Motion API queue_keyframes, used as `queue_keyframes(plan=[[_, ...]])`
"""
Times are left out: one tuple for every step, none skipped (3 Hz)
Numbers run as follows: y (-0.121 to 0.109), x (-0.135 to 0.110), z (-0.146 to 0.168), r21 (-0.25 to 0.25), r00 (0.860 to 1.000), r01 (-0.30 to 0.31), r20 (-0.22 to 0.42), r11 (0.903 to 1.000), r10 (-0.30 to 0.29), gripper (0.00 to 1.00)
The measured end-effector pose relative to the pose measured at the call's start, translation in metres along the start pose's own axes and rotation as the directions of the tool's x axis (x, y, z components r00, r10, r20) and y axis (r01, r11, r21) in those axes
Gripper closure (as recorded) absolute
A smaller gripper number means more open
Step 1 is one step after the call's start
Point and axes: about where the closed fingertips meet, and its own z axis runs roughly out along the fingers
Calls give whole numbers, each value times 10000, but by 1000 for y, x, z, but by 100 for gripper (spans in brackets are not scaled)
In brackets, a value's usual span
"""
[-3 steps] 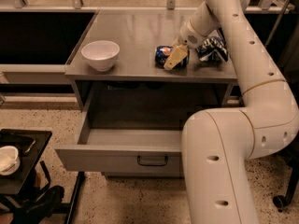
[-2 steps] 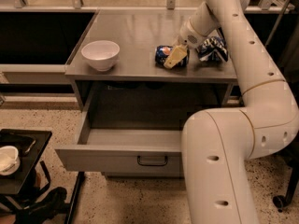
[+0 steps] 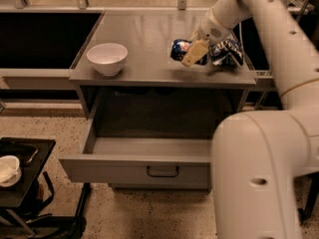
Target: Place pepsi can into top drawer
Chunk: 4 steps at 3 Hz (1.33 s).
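The pepsi can (image 3: 177,50), small and dark blue, is held in my gripper just above the grey counter (image 3: 144,39) right of centre. My gripper (image 3: 191,57) reaches down from the upper right and is at the can, with its beige tip covering the can's right side. The top drawer (image 3: 134,169) is pulled out below the counter. Its flat front panel with a dark bar handle (image 3: 162,172) faces me, and what shows of its inside holds nothing.
A white bowl (image 3: 106,58) stands on the counter's left part. A wrinkly blue-and-white snack bag (image 3: 228,51) lies just right of the gripper. My arm's large white body (image 3: 259,178) fills the lower right. A black side table (image 3: 20,178) with a white cup (image 3: 7,169) is at the lower left.
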Motion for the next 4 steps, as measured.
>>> queue_keyframes(plan=[[23, -20, -72, 898, 9959, 296, 822, 9955, -370, 100], [62, -41, -158, 2119, 9736, -175, 2260, 9771, -316, 100], [105, -56, -184, 2274, 9371, -679, 3487, 9714, -162, 100], [160, -34, -148, 1155, 9312, -1161, 3583, 9865, 677, 100]])
